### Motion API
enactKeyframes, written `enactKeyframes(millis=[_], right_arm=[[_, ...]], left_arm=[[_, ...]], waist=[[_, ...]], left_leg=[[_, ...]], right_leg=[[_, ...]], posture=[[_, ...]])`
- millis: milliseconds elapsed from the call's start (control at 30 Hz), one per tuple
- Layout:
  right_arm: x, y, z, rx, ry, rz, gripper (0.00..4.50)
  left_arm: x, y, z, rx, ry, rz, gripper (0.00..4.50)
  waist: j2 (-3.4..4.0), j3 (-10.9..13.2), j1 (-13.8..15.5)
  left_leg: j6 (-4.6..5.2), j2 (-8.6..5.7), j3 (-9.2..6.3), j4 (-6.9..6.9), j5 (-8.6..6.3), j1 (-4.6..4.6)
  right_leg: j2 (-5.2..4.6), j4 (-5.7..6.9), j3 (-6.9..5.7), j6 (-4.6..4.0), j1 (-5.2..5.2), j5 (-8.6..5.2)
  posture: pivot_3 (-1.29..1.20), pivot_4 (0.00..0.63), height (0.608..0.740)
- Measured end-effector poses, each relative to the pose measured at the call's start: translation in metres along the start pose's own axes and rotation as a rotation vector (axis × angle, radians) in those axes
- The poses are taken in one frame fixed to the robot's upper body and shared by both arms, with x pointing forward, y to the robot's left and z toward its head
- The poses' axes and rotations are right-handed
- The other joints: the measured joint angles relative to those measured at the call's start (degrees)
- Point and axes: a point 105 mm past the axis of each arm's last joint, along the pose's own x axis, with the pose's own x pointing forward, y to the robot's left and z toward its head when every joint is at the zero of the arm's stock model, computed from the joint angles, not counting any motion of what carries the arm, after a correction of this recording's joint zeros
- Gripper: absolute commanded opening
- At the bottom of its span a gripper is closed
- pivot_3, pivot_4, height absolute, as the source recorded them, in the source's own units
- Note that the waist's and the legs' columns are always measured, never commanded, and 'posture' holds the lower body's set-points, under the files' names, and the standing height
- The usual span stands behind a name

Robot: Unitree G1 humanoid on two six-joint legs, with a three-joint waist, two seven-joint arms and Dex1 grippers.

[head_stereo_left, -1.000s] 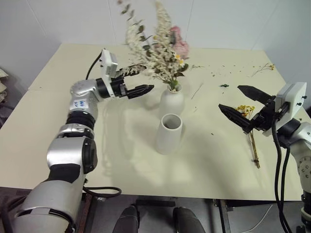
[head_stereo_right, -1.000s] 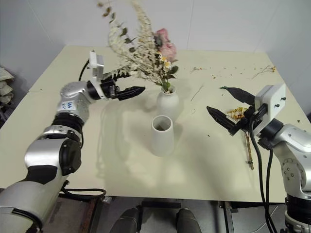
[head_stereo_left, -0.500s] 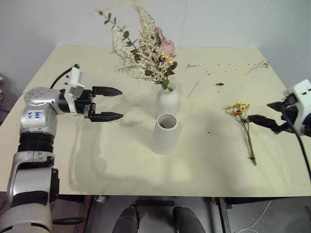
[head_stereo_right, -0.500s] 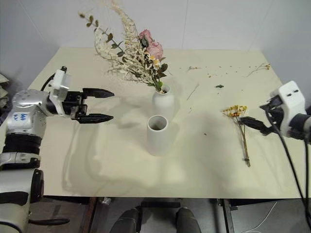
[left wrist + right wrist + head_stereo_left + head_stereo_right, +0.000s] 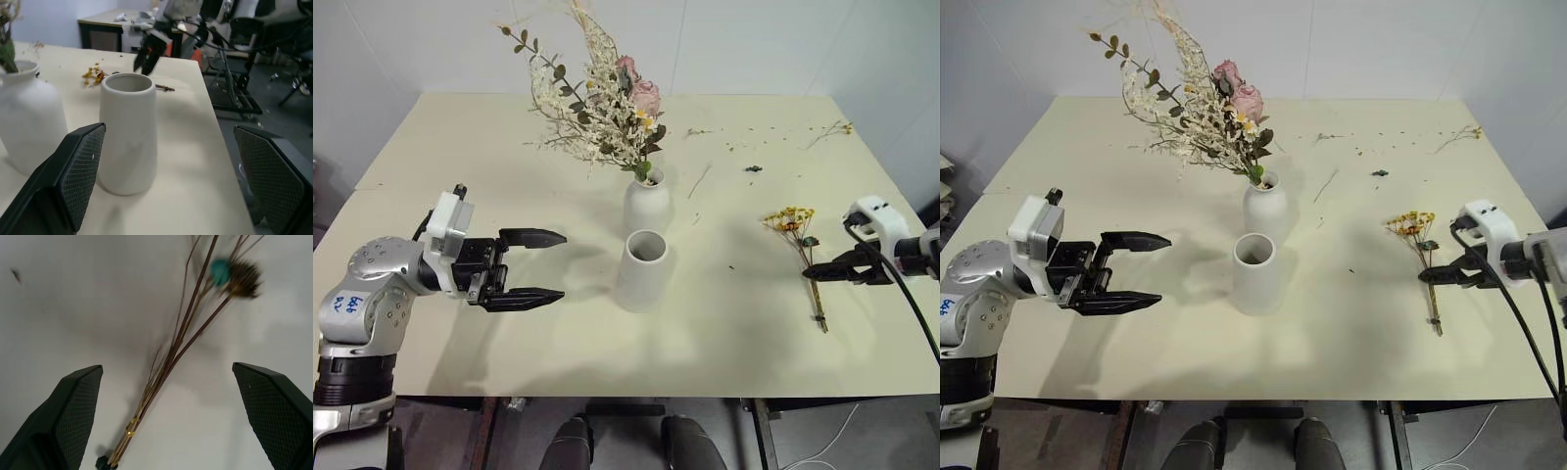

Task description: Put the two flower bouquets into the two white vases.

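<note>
Yellow-flowered sprig (image 5: 810,264) lies flat on the cream table (image 5: 724,323) at the right of the head views, its long axis running from the flower head at upper left down to the bare stem end at lower right, near the table's front edge. Its head is a small cluster of tiny yellow blooms; the stems are thin, brown and gathered close together, and in the right wrist view a small teal bead-like bit sits near a dark seed head among them.

Right end effector (image 5: 824,271) hangs at the sprig's stem, about halfway along it, fingers spread wide with the stems (image 5: 168,362) between them and not gripped.

Large bouquet (image 5: 602,98) stands in the rounded white vase (image 5: 647,204) at the upper middle of the frame. Its stems go straight down into the narrow neck while the spray leans toward the upper left: pink roses at the right, cream dried sprigs, green leafy twigs reaching farthest left.

Tapered white vase (image 5: 641,271) stands upright just in front of the rounded one, its wide round mouth open.

Left end effector (image 5: 536,266) hovers over the table at the left, fingers wide apart and pointing toward the tapered vase, well short of it. Blue handwriting on the left arm's silver shell is too small to read.

Loose twigs and crumbs (image 5: 759,147) are scattered over the upper right of the table.
</note>
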Motion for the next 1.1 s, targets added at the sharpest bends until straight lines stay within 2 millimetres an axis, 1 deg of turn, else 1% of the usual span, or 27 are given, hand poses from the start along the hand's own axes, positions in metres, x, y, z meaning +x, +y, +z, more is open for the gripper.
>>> enactKeyframes(millis=[67, 200, 233, 300, 400, 533, 633, 667, 800, 867, 933, 1000, 1033, 1067, 1100], right_arm=[[0.009, 0.0, 0.005, -0.005, -0.001, 0.01, 4.5], [0.018, -0.008, 0.014, -0.016, -0.014, -0.01, 4.5], [0.019, -0.009, 0.015, -0.019, -0.013, -0.011, 4.1], [0.021, -0.013, 0.014, -0.014, -0.006, -0.016, 3.52], [0.02, -0.017, 0.013, -0.008, 0.007, -0.02, 2.47], [0.021, -0.016, 0.014, -0.009, 0.008, 0.003, 1.16], [0.022, -0.013, 0.016, -0.002, 0.004, 0.023, 0.16], [0.023, -0.012, 0.016, 0.001, 0.002, 0.032, 0.03], [0.023, -0.009, 0.016, 0.016, -0.023, 0.067, 0.03], [0.022, -0.005, 0.02, 0.022, -0.081, 0.101, 0.03], [0.017, -0.002, 0.031, -0.01, -0.187, 0.12, 0.03], [0.006, 0.006, 0.05, -0.082, -0.362, 0.135, 0.03], [-0.005, 0.014, 0.064, -0.118, -0.503, 0.159, 0.03], [-0.014, 0.024, 0.076, -0.146, -0.613, 0.186, 0.03], [-0.032, 0.04, 0.093, -0.17, -0.788, 0.228, 0.03]], left_arm=[[-0.001, -0.002, 0.0, 0.005, 0.0, 0.022, 4.47], [-0.005, 0.0, 0.002, 0.011, -0.002, 0.06, 4.47], [-0.006, 0.0, 0.002, 0.012, 0.001, 0.064, 4.5], [-0.009, 0.0, 0.003, 0.017, 0.01, 0.073, 4.5], [-0.011, 0.001, 0.005, 0.027, 0.015, 0.078, 4.5], [-0.012, 0.002, 0.004, 0.031, 0.016, 0.072, 4.5], [-0.008, 0.002, 0.004, 0.044, 0.025, 0.046, 4.5], [-0.008, 0.003, 0.004, 0.044, 0.024, 0.041, 4.5], [-0.002, 0.013, 0.008, 0.072, 0.025, 0.014, 4.5], [0.0, 0.016, 0.008, 0.078, 0.025, 0.006, 4.5], [0.0, 0.02, 0.005, 0.071, 0.021, 0.005, 4.5], [-0.002, 0.024, 0.0, 0.056, 0.023, 0.011, 4.5], [-0.001, 0.027, -0.002, 0.054, 0.019, 0.012, 4.5], [-0.001, 0.029, -0.002, 0.053, 0.014, 0.012, 4.5], [0.001, 0.031, -0.003, 0.055, 0.016, 0.009, 4.5]], waist=[[0.0, 0.0, 0.0], [-0.05, 0.0, -0.1], [-0.11, -0.1, -0.2], [-0.2, -0.1, -0.4], [-0.21, -0.1, -0.5], [-0.21, -0.1, -0.7], [-0.2, -0.1, -0.9], [-0.2, -0.1, -1.0], [-0.2, -0.1, -1.0], [-0.13, -0.1, -1.1], [-0.08, 0.0, -1.2], [-0.03, 0.0, -1.1], [-0.02, 0.0, -1.1], [-0.02, 0.0, -1.1], [-0.01, 0.0, -1.1]], left_leg=[[-0.01, -0.01, 0.01, 0.02, 0.01, 0.01], [-0.02, 0.0, 0.02, 0.03, 0.01, 0.15], [-0.02, -0.01, 0.02, 0.03, 0.01, 0.19], [-0.02, -0.01, 0.02, 0.06, 0.01, 0.23], [-0.03, 0.01, 0.01, 0.02, 0.01, 0.25], [-0.04, 0.01, 0.02, -0.1, 0.0, 0.26], [-0.05, 0.01, 0.02, -0.14, 0.01, 0.25], [-0.05, 0.01, 0.02, -0.15, 0.01, 0.26], [-0.05, 0.01, 0.02, -0.14, 0.01, 0.24], [-0.06, 0.0, 0.04, -0.15, 0.01, 0.24], [-0.06, 0.02, 0.05, -0.2, 0.01, 0.24], [-0.07, 0.03, 0.05, -0.27, 0.02, 0.24], [-0.08, 0.04, 0.04, -0.32, 0.03, 0.23], [-0.08, 0.04, 0.04, -0.33, 0.03, 0.23], [-0.08, 0.05, 0.05, -0.31, 0.03, 0.23]], right_leg=[[0.0, 0.01, 0.0, 0.0, 0.01, 0.0], [0.02, 0.01, 0.0, 0.0, 0.15, 0.01], [0.02, 0.01, 0.0, 0.0, 0.18, 0.01], [0.02, 0.01, 0.0, 0.0, 0.24, 0.01], [0.04, 0.02, 0.0, 0.0, 0.24, 0.01], [0.04, -0.01, 0.0, -0.02, 0.21, 0.0], [0.04, -0.04, 0.0, -0.02, 0.2, 0.0], [0.04, -0.04, 0.0, -0.02, 0.2, -0.01], [0.04, -0.02, 0.0, -0.02, 0.18, 0.0], [0.03, -0.03, 0.01, -0.01, 0.17, 0.0], [0.05, -0.01, 0.03, -0.01, 0.12, -0.01], [0.06, 0.01, 0.03, 0.01, 0.07, -0.02], [0.06, 0.0, 0.03, 0.02, 0.07, -0.03], [0.06, 0.01, 0.02, 0.02, 0.08, -0.03], [0.06, 0.02, 0.04, 0.02, 0.07, -0.03]], posture=[[0.0, 0.15, 0.74], [0.0, 0.15, 0.74], [0.0, 0.15, 0.74], [0.0, 0.15, 0.74], [0.0, 0.15, 0.74], [0.0, 0.15, 0.74], [0.0, 0.15, 0.74], [0.0, 0.15, 0.74], [0.0, 0.15, 0.74], [0.0, 0.15, 0.74], [0.0, 0.15, 0.74], [0.0, 0.15, 0.74], [0.0, 0.15, 0.74], [0.0, 0.15, 0.74], [0.0, 0.15, 0.74]])
